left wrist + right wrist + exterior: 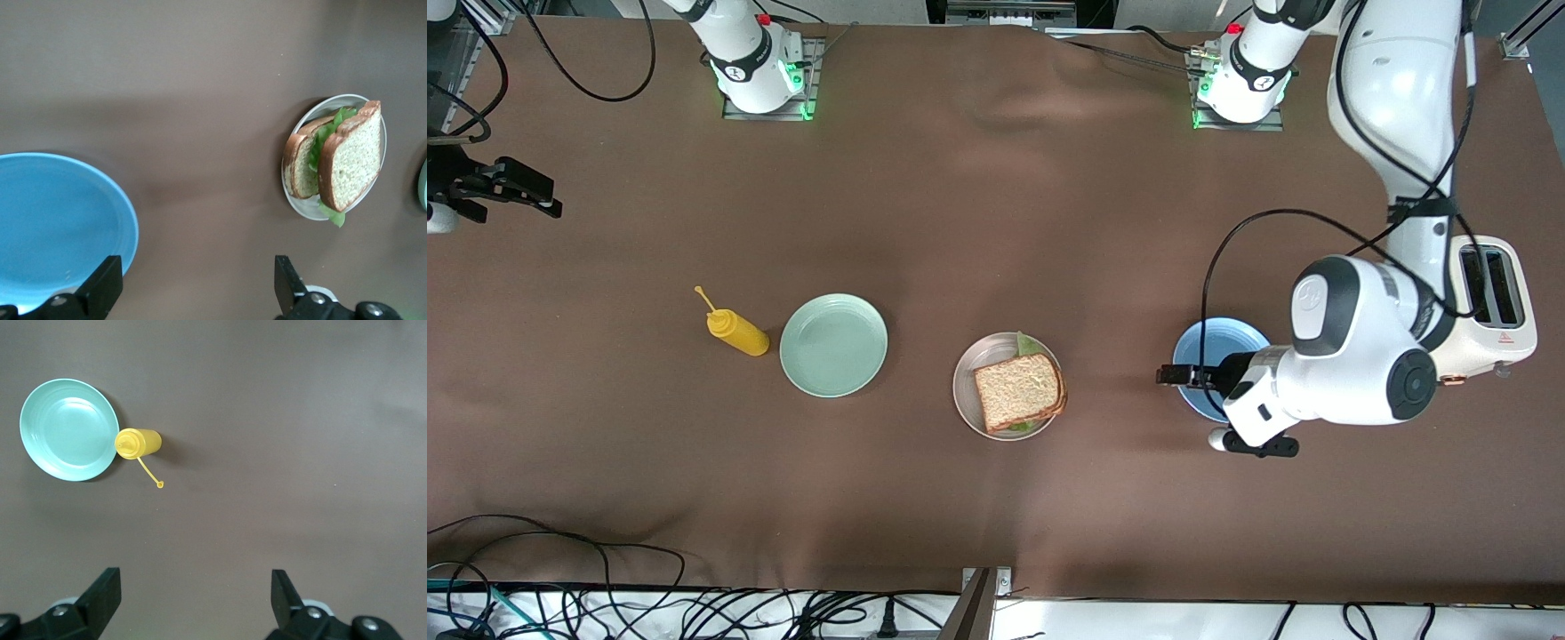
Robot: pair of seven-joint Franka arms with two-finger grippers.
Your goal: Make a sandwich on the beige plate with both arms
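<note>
The sandwich (1020,393) sits on the beige plate (963,385) near the middle of the table: square wholegrain slices with dark crust, grainy and speckled on top, and ruffled green lettuce showing at two edges. From the front it reads as one flat stack; the left wrist view shows more, with the two slices (337,157) slid apart and overlapping, the leaf caught between them, and the plate (308,208) looking pale grey-white with a thin raised rim.

Toward the left arm's end lies a smooth round blue plate (1203,339), well apart from the beige one. The left gripper (1172,375) hangs over its edge, fingers (101,287) spread wide with nothing between them. A cream toaster (1498,302) with two slots stands beside that plate, partly covered by the arm.

Toward the right arm's end a mint-green plate (834,344) with faint rings lies bare, and a yellow squeeze bottle (737,331) is just beside it; it is lying on its side, as both views show. The right gripper (541,203) waits above the table's edge, and its wrist view shows its fingers (103,593) wide apart and empty over brown cloth.
</note>
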